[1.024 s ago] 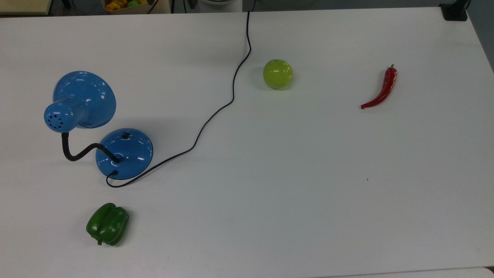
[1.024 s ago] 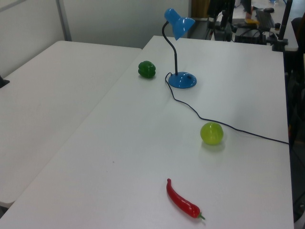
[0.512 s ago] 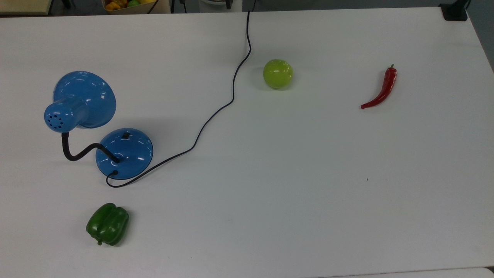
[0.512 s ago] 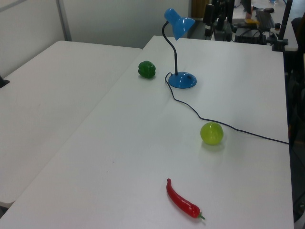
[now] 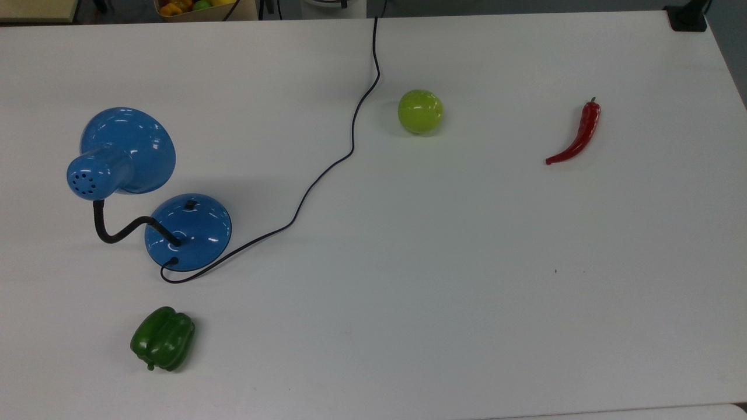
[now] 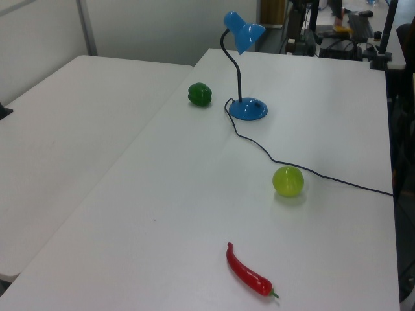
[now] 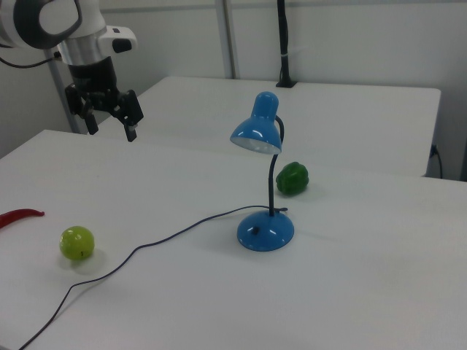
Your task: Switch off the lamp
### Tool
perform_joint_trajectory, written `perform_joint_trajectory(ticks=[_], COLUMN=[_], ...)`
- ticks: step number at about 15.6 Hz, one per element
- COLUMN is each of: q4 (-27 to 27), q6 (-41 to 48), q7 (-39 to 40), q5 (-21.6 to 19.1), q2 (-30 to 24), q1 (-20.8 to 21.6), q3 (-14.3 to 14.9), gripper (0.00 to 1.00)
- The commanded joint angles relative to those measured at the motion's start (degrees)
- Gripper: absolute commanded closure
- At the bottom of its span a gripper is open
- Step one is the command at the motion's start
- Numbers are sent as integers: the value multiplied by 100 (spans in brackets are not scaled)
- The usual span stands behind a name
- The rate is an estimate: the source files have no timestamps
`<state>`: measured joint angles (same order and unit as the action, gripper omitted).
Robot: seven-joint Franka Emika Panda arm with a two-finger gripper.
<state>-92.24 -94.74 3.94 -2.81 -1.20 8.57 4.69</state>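
Still at the outset: no contact with the lamp (image 7: 265, 182) has been made. In the right view, the gripper (image 7: 111, 117) is seen hanging above the far edge of the surface (image 7: 350, 292), fingers spread apart and empty. Reading the right view from its left: the red chilli (image 7: 20, 215) and green apple (image 7: 77, 243) lie below and nearer the camera than the gripper; the black cord (image 7: 139, 251) is traced from below the gripper toward the lamp's base. The lamp stands well apart from the gripper, toward the right view's right, with the small black switch (image 7: 256, 231) on the camera-facing side of the domed base. The green pepper (image 7: 292, 179) lies beyond the lamp. Whether the bulb is lit cannot be told. The whole approach and the press on the switch are judged outstanding.
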Motion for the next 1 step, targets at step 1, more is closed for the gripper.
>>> perform_joint_trajectory(ticks=[1], q4=[-101], q6=[44], q7=[107], q5=[87], q2=[-82], q1=[75], q3=[41], gripper=[0])
